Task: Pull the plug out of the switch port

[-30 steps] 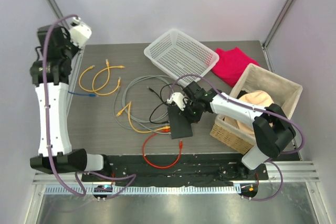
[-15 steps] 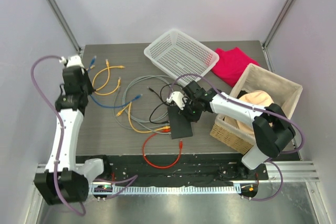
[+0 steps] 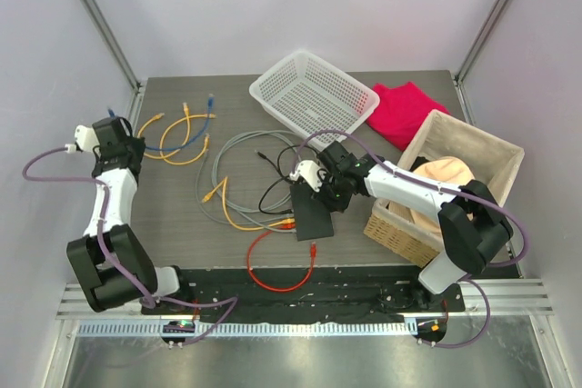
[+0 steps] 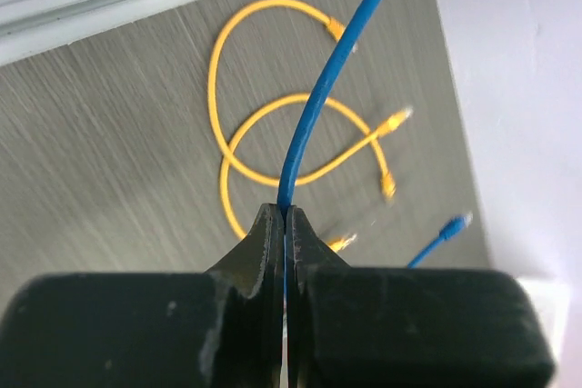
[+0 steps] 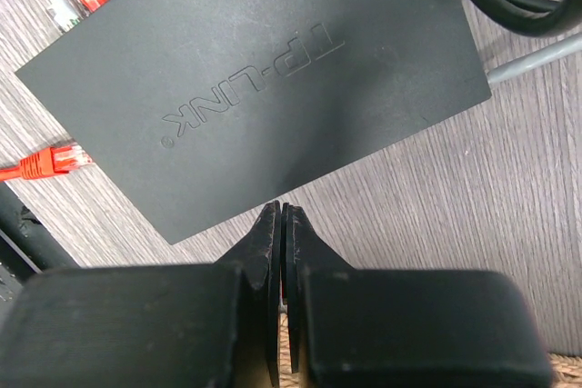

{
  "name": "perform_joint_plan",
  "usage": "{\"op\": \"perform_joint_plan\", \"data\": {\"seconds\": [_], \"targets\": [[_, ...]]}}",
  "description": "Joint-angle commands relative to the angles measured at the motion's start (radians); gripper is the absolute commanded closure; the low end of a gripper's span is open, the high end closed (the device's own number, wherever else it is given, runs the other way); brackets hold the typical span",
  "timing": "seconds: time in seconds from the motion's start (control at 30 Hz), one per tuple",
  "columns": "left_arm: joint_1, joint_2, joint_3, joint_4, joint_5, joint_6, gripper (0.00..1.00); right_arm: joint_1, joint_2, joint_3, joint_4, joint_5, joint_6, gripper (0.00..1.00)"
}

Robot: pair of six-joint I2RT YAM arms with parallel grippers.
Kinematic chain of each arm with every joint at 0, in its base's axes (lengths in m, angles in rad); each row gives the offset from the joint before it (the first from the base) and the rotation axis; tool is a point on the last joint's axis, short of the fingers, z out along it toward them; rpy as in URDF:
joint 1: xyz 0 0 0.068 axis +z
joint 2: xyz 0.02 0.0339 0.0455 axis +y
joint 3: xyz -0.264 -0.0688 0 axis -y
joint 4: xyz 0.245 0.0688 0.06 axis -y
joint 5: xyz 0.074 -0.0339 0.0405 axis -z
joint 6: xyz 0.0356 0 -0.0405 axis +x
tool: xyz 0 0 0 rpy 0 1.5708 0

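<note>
Left claw [image 4: 284, 215]: pinching together on the blue cable [image 4: 314, 106], at 9 o'clock on the counter [image 3: 173, 224].
Right claw [image 5: 280, 211]: pressing together, empty, hovering at the switch [image 5: 264, 79] edge.

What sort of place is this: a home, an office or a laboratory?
Probably a robotics laboratory cell: two robot arms bolted at the table edge, white panel walls with metal posts, and props such as a TP-Link switch and loose patch cables.

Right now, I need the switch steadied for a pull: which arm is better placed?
Right. The right gripper, shut, sits at the switch's edge; the left gripper is far off, clamped on the blue cable.
</note>
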Motion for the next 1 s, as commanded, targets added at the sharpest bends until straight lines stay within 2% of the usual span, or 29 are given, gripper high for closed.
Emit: {"op": "perform_joint_plan", "data": {"seconds": [0.0,0.03,0.07,0.1,0.13,0.17,0.2,0.3,0.43,0.5,0.53,0.63,0.73,0.77,0.83,0.9,0.97], "targets": [[0.037,0.025,-0.038,0.159,-0.002,-0.195,0.91,0.004,0.008,0.031,0.006,0.015,-0.018,0.97],[0.04,0.038,-0.053,0.176,-0.008,-0.198,0.76,0.004,0.018,0.037,0.009,0.015,-0.018,0.97],[0.042,0.054,-0.076,0.192,-0.002,-0.183,0.34,0.004,0.024,0.051,0.009,0.013,-0.018,0.97],[0.042,0.071,-0.086,0.215,0.015,-0.16,0.09,0.005,0.041,0.059,0.009,0.009,-0.015,0.97],[0.043,0.075,-0.09,0.251,0.056,-0.112,0.01,0.005,0.048,0.066,0.008,0.009,-0.016,0.97],[0.043,0.078,-0.09,0.275,0.11,-0.027,0.0,0.005,0.058,0.083,0.005,0.009,-0.015,0.97],[0.043,0.091,-0.08,0.269,0.251,0.006,0.0,0.007,0.067,0.091,0.005,0.007,-0.015,0.97],[0.025,0.089,-0.073,0.192,0.434,0.076,0.0,0.008,0.074,0.108,0.005,0.008,-0.018,0.97],[-0.078,0.022,-0.087,0.083,0.568,0.287,0.0,0.007,0.076,0.102,0.005,0.004,-0.016,0.97],[-0.165,-0.053,-0.106,0.075,0.636,0.357,0.0,0.01,0.067,0.086,0.005,0.002,-0.021,0.97],[-0.206,-0.085,-0.109,0.077,0.691,0.45,0.0,0.008,0.062,0.08,0.003,0.002,-0.021,0.97],[-0.437,-0.159,-0.078,0.049,0.753,0.631,0.0,0.008,0.038,0.063,-0.011,0.004,-0.026,0.97],[-0.53,-0.149,-0.032,0.046,0.857,0.683,0.0,0.007,0.013,0.039,-0.009,0.004,-0.021,0.97],[-0.544,-0.136,-0.014,0.046,0.913,0.715,0.03,0.007,0.009,0.025,-0.006,0.001,-0.017,0.97],[-0.579,-0.09,0.0,0.004,0.923,0.774,0.09,0.004,-0.008,0.011,0.0,-0.008,-0.003,0.97],[-0.592,-0.022,0.026,-0.096,0.983,0.892,0.18,-0.01,-0.024,-0.003,-0.002,-0.04,0.013,0.98],[-0.599,0.038,0.055,-0.156,0.988,0.905,0.24,-0.024,-0.037,-0.018,0.0,-0.057,0.033,0.98]]}}
